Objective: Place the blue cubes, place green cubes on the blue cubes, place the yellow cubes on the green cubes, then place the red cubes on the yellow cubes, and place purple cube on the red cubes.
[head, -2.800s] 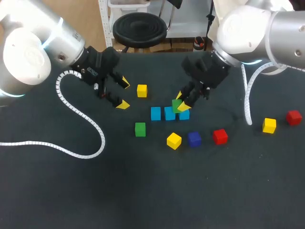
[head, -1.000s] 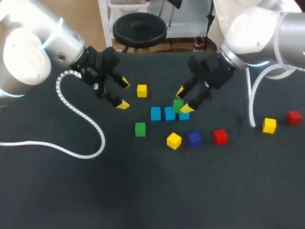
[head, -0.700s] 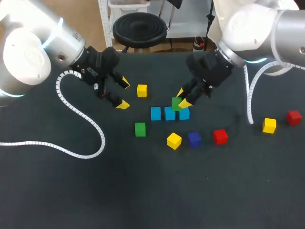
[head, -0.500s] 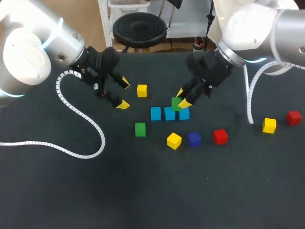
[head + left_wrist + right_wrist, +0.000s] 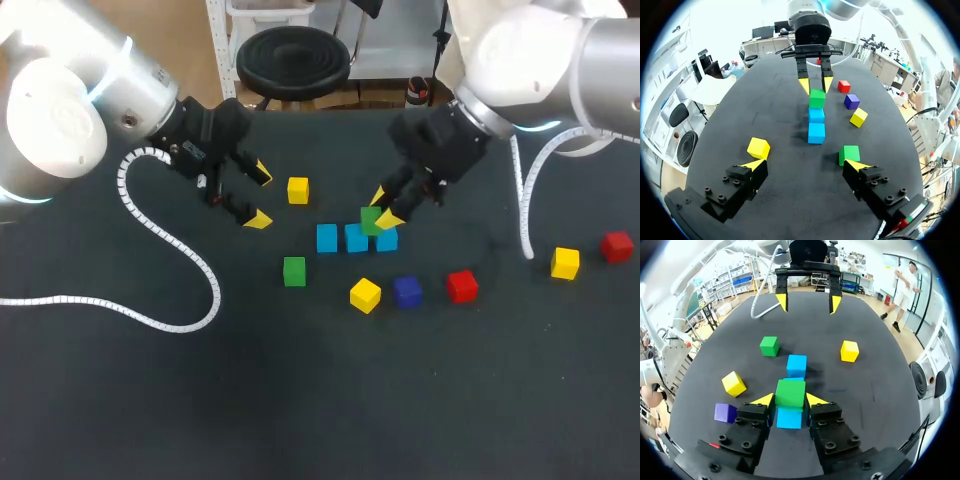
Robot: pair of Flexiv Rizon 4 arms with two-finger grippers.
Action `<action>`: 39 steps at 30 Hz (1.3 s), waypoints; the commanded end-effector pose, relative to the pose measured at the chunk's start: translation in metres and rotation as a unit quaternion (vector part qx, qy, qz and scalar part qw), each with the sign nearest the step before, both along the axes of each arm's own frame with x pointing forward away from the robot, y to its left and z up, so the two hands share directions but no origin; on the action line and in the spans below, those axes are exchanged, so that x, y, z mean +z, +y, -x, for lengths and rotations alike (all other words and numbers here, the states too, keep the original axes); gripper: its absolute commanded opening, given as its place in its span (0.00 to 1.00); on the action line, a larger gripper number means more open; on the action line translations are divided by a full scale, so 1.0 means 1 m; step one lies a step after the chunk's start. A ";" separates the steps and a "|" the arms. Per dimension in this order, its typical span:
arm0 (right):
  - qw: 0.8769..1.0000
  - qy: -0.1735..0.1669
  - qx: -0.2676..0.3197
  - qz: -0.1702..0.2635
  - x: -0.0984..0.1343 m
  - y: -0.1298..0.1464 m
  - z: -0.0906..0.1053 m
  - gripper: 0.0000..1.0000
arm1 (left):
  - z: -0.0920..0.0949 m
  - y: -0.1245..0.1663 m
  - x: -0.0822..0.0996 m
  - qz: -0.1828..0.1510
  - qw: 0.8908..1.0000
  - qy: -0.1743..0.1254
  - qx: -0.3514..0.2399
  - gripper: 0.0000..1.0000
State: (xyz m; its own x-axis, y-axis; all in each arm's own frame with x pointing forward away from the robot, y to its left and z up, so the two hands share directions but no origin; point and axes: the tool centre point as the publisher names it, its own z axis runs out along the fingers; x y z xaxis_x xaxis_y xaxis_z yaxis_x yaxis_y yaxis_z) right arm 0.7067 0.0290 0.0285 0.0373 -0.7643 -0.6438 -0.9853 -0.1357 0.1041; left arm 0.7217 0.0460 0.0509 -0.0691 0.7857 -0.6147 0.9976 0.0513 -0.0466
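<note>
My right gripper (image 5: 790,399) is clamped on the green cube (image 5: 790,393), over the gap between two neighbouring blue cubes; contact with them cannot be confirmed. My left gripper (image 5: 804,163) hangs with its fingers apart.

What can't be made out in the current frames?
- Right wrist view: middle blue cube of the row is almost wholly hidden behind the green cube held in the right gripper.
- Head view: end blue cube is partly covered by that green cube and gripper.
- No view shows whether the green cube's underside touches the blue ones.
</note>
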 end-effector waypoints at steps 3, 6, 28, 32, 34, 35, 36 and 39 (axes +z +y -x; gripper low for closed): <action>1.000 -0.004 0.000 0.000 0.000 -0.001 0.003 0.00 | -0.001 0.001 0.000 0.000 1.000 0.000 -0.002 1.00; 1.000 -0.004 0.002 -0.001 -0.002 -0.001 0.003 0.00 | -0.001 0.001 0.000 0.000 1.000 0.000 -0.002 1.00; 1.000 -0.007 0.018 0.001 -0.003 0.001 -0.002 0.00 | -0.001 0.001 0.000 0.000 1.000 0.000 -0.002 1.00; 1.000 -0.006 0.018 0.001 -0.003 0.001 -0.002 0.00 | -0.001 0.001 0.000 0.000 1.000 0.000 -0.002 1.00; 1.000 -0.006 0.019 0.001 -0.003 0.001 -0.002 0.00 | -0.001 0.001 0.000 0.000 1.000 0.000 -0.002 1.00; 1.000 -0.006 0.018 0.001 -0.003 0.001 -0.002 0.00 | -0.001 0.001 0.000 0.000 1.000 0.000 -0.002 1.00; 1.000 -0.005 0.018 0.001 -0.003 0.001 -0.002 0.00 | -0.001 0.001 0.000 0.000 1.000 0.000 -0.002 1.00; 1.000 -0.005 0.017 0.000 -0.003 0.001 -0.002 0.00 | -0.001 0.001 0.000 0.000 1.000 0.000 -0.002 1.00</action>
State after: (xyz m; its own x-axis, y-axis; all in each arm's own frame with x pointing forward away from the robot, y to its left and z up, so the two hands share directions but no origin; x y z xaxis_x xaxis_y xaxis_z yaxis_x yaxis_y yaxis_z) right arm 0.7082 0.0303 0.0256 0.0702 -0.7634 -0.6421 -0.9812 -0.1689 0.0935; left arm 0.7217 0.0460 0.0509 -0.0691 0.7857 -0.6147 0.9976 0.0513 -0.0466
